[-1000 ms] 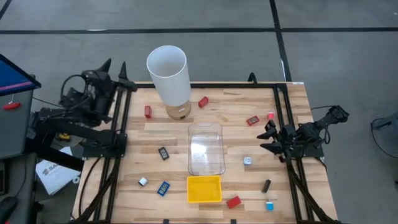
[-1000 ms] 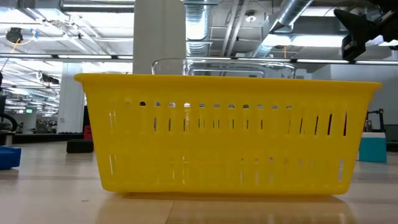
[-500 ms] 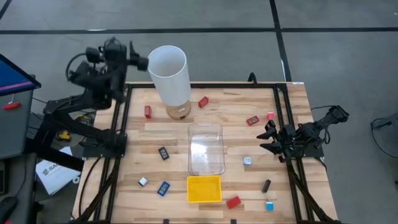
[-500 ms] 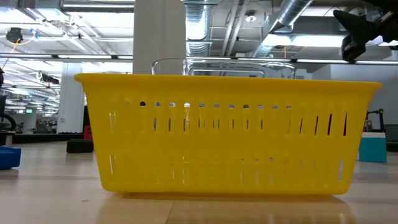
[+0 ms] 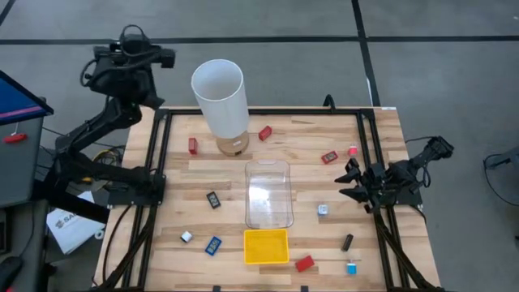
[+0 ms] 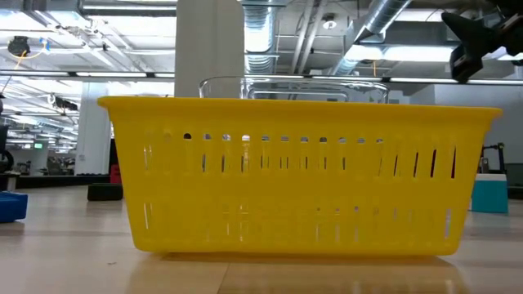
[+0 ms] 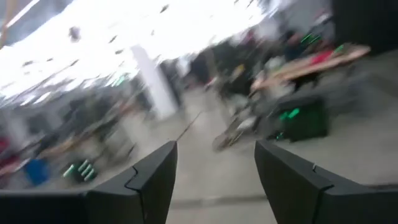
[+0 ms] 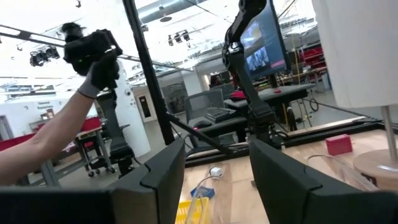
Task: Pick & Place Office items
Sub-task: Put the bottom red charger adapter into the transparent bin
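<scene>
My left tool (image 5: 160,58) hangs open above the wooden desk's (image 5: 300,134) far corner, right tool (image 5: 350,180) open at its edge, small coloured office items (image 5: 213,199) scattered, none binned.

I see my left gripper (image 5: 158,58) raised past the bench's (image 5: 300,138) ten o'clock corner, apparently empty; office items (image 5: 212,199) lie scattered.

A tall white cylinder (image 5: 220,99) stands upright at the far side of the wooden counter (image 5: 300,162). A clear bin (image 5: 268,195) lies mid-counter, with a yellow tray (image 5: 266,246) just beside its near end. Grey floor (image 5: 268,49) surrounds the counter.
</scene>
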You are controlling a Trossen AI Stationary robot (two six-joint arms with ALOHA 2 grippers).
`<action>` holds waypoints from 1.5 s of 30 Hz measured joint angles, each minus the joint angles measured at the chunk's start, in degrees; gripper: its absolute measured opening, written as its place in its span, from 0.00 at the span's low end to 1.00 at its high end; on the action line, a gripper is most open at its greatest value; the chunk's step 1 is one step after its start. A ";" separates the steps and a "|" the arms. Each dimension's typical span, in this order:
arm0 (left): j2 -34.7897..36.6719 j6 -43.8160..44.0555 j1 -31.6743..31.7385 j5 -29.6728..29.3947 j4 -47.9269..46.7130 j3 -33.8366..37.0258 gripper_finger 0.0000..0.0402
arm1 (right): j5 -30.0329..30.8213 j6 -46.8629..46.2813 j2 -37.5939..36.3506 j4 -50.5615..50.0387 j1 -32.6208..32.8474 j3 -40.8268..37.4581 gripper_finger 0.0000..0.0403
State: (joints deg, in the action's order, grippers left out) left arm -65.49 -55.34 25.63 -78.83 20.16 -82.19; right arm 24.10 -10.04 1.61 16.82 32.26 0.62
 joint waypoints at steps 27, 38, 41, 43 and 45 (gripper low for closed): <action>-0.23 33.73 -30.37 58.75 -21.02 -15.89 0.43 | 0.07 -0.48 0.00 -0.65 -0.16 0.00 0.43; -10.61 25.46 -21.67 -2.47 -33.54 -23.78 0.45 | 0.12 -0.57 -0.02 -0.61 -1.20 0.02 0.43; -11.64 27.47 -16.41 -9.11 -36.86 -23.93 0.45 | 0.04 -0.78 -0.02 -1.28 -0.67 0.02 0.43; -11.84 28.83 -13.94 -9.33 -38.42 -23.87 0.45 | 0.00 -1.35 0.00 -1.64 -0.04 0.02 0.43; -11.70 31.54 -12.64 -7.61 -38.32 -23.87 0.44 | 0.00 -1.55 -0.01 -1.93 0.47 0.04 0.43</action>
State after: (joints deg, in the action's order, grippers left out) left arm -77.19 -23.80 12.98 -86.44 -18.15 -106.06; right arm 24.10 -11.60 1.60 14.89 32.73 0.67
